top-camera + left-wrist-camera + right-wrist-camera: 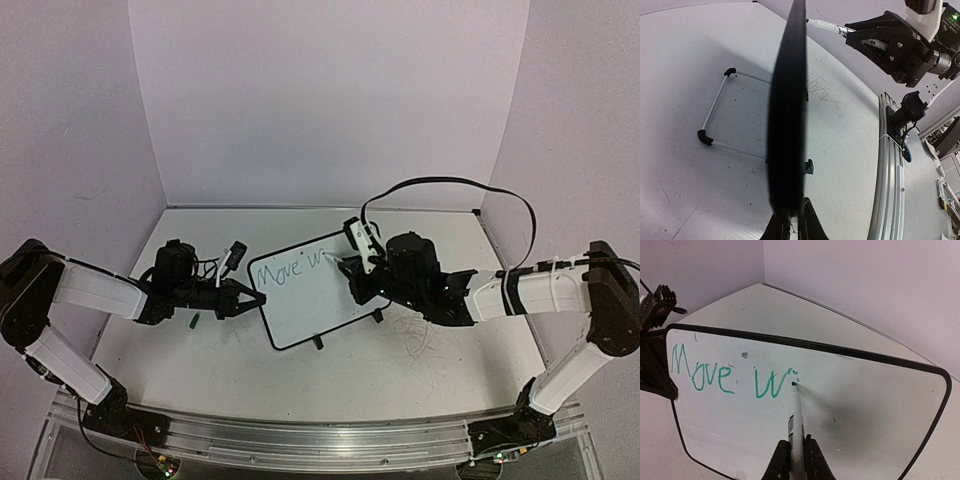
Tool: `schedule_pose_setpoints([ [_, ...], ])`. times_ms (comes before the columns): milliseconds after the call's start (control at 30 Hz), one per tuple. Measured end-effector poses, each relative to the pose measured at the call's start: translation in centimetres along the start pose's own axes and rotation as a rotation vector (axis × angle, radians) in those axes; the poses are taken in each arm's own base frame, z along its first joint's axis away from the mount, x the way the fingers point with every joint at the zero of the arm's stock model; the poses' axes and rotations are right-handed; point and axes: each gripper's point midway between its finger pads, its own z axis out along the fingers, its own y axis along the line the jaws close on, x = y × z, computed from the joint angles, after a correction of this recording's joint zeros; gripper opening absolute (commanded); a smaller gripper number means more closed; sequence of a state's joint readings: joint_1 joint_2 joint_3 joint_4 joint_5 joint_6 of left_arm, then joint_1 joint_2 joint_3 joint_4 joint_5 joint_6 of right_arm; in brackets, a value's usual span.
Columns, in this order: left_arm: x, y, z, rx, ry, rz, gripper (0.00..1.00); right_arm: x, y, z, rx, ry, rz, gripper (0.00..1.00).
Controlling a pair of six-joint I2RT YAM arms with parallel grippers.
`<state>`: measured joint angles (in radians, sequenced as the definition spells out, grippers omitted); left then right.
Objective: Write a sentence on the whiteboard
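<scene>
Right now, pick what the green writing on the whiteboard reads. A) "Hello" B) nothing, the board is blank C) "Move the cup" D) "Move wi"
D: in the right wrist view, green letters reading "Move wi" run across the whiteboard, and the tip of the marker sits at the i.

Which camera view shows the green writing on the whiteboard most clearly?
The right wrist view: the green writing reads "Move wi" clearly. The top external view shows it small; the left wrist view sees the whiteboard only edge-on.
</scene>
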<state>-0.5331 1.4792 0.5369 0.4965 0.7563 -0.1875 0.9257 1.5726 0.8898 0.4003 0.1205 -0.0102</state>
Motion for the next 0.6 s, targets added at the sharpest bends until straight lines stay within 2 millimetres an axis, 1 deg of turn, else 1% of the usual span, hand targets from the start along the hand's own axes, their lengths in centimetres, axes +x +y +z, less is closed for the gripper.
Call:
schedule_pose_setpoints([
  [133, 0.0, 0.0, 0.0, 0.0, 0.0, 0.0, 0.0, 0.2, 0.0, 0.0, -0.001, 0.005, 0.016, 0.0],
  [333, 0.0, 0.0, 0.0, 0.0, 0.0, -0.002, 0.0, 0.9, 0.1, -0.1, -0.004, 0.021, 0.03, 0.0],
  [467, 0.0, 0.0, 0.0, 0.0, 0.0, -0.003, 0.0, 1.8, 0.3, -0.2, -0.007, 0.039, 0.033, 0.0],
  [600, 0.0, 0.0, 0.0, 0.0, -0.001, -0.003, 0.0, 2.0, 0.4, -0.2, -0.008, 0.046, 0.035, 0.0],
])
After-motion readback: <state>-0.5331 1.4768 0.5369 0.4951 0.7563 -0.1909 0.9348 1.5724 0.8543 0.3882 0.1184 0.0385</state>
